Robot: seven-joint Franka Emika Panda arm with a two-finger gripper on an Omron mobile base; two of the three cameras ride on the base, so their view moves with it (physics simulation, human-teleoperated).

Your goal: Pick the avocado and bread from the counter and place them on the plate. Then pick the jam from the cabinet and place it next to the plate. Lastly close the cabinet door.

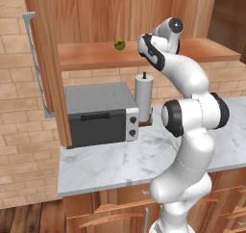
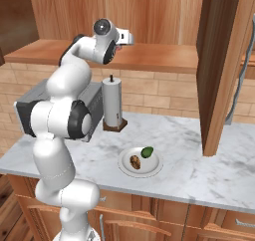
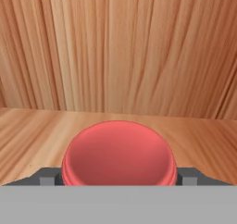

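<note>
Gripper (image 3: pixel 119 179) is up inside the cabinet (image 2: pixel 149 16), its 2 fingertips (image 3: pixel 46 177) flanking the jam (image 3: pixel 119 156) on the shelf; honestly can't tell if it's gripped yet. Avocado (image 2: pixel 147 152) and bread (image 2: pixel 134 161) already sit on the plate (image 2: pixel 153 169), so step 1 looks done. Left: jam beside the plate, then close the door (image 2: pixel 224 70).
</note>
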